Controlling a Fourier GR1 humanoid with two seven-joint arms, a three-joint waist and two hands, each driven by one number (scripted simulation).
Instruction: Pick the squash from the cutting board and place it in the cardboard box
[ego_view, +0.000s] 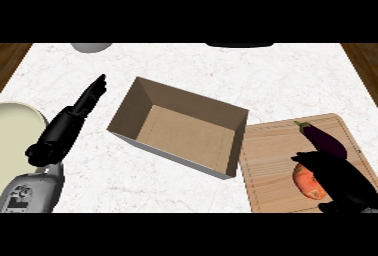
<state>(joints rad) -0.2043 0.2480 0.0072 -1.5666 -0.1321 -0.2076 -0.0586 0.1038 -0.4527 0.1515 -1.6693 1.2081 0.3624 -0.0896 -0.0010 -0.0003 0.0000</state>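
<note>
Matt cardboard box (181, 127), pale wood-grain cutting board (273, 165), glossy eggplant (325, 140), white marble counter (221, 70).

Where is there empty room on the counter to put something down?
Bare counter stretches behind the cardboard box, and a strip lies in front of it beside the cutting board. The board's right side is crowded: eggplant, squash, right hand. Left hand borders the box's left.
</note>
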